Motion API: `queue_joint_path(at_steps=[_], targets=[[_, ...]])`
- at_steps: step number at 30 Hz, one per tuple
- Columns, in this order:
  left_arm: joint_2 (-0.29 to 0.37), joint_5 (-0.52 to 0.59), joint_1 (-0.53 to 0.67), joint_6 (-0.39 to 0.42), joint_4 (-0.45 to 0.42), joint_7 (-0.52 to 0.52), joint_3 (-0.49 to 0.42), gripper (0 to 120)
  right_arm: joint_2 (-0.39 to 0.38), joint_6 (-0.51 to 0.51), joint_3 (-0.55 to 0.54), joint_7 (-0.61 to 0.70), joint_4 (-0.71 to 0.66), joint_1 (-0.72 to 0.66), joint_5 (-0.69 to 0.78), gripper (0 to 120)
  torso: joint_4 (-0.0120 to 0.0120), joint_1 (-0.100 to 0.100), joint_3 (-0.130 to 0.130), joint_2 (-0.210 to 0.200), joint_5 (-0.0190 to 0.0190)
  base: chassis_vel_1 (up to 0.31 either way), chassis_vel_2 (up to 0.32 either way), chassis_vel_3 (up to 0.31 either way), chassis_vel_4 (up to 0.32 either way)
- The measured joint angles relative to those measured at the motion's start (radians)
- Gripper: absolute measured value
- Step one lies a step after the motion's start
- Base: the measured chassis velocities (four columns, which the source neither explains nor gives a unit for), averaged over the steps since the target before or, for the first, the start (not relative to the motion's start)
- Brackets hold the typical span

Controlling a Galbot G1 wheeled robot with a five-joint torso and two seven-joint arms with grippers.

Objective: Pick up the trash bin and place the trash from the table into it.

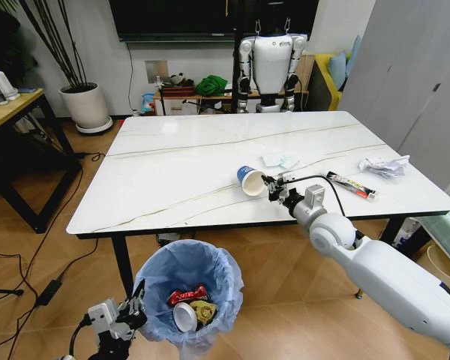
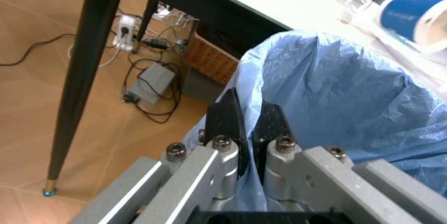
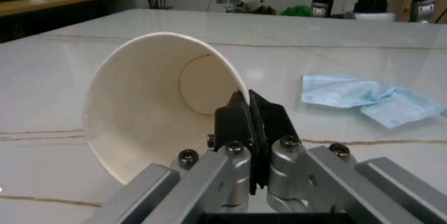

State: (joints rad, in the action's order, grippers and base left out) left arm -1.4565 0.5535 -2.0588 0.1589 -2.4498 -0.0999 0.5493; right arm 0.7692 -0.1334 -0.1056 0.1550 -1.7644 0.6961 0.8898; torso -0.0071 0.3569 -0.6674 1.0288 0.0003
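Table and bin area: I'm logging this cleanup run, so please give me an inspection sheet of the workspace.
Surface: marble-look table, mostly bare.
Job's things: trash bin with blue liner holds a red wrapper, white lid and yellow wrapper; paper cup on its side; crumpled white paper and long dark wrapper near the table's right end.
Clutter: light-blue face mask on the table.
Grippers: left gripper pinches the bin's liner rim; right gripper pinches the cup's rim.
Cables: power strip and cords on the floor.
Surroundings: white plant pot, humanoid robot.
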Motion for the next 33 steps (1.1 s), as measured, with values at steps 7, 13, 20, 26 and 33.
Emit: queue_joint_path(at_steps=[7, 13, 20, 26, 33], targets=[[0.046, 0.049, 0.027, 0.002, 0.008, -0.019, -0.009, 0, -0.133, 0.057, 0.189, -0.116, -0.132, 0.185, 0.051, 0, -0.0010, 0.000, 0.000, 0.000, -0.0002, 0.000, 0.000, 0.000, 0.000], [0.084, 0.094, 0.056, 0.008, 0.020, -0.033, -0.030, 0, -0.268, 0.145, 0.388, -0.391, -0.316, 0.403, 0.099, 0, -0.0008, 0.000, 0.000, 0.000, -0.0006, 0.000, 0.000, 0.000, 0.000], [0.079, 0.108, 0.060, 0.011, 0.010, -0.039, -0.028, 0, -0.357, 0.166, 0.332, -0.690, -0.425, 0.416, 0.044, 0, 0.0001, 0.000, 0.000, 0.000, -0.0002, 0.000, 0.000, 0.000, 0.000], [0.080, 0.114, 0.062, 0.015, 0.005, -0.043, -0.025, 0, -0.388, 0.138, 0.308, -0.789, -0.461, 0.421, -0.125, 0, -0.0006, 0.000, 0.000, 0.000, -0.0003, 0.000, 0.000, 0.000, 0.000], [0.067, 0.110, 0.062, 0.015, 0.004, -0.043, -0.025, 0, -0.398, 0.121, 0.257, -0.803, -0.458, 0.346, -0.183, 0, -0.0003, 0.000, 0.000, 0.000, -0.0003, 0.000, 0.000, 0.000, 0.000]])
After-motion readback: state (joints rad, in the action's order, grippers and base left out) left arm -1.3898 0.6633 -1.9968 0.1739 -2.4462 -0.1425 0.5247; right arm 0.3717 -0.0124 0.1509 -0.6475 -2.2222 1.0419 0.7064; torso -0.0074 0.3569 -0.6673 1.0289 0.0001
